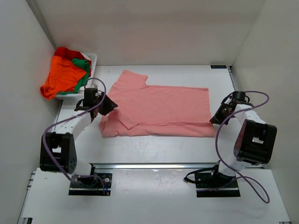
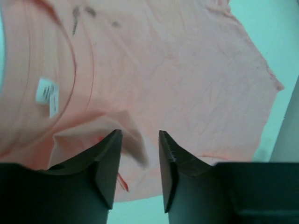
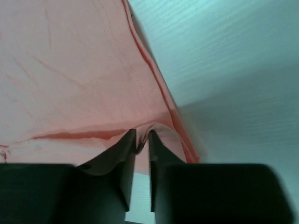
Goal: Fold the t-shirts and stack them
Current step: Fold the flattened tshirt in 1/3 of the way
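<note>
A salmon pink t-shirt (image 1: 161,109) lies spread across the middle of the table, its near long edge folded over. My left gripper (image 1: 110,106) is at the shirt's left end by the collar. In the left wrist view the gripper (image 2: 140,135) is open, its jaws standing over a raised fold of the pink cloth (image 2: 177,70) near the white neck label (image 2: 46,95). My right gripper (image 1: 216,119) is at the shirt's near right corner. In the right wrist view the gripper (image 3: 142,135) is slightly open and opening around a fold of the shirt's hem (image 3: 70,70).
A white basket (image 1: 92,58) at the back left holds bright orange (image 1: 63,77), green (image 1: 83,70) and red (image 1: 67,52) t-shirts heaped together, the orange one hanging over its side. White walls close in left, right and back. The arm bases stand at the near edge.
</note>
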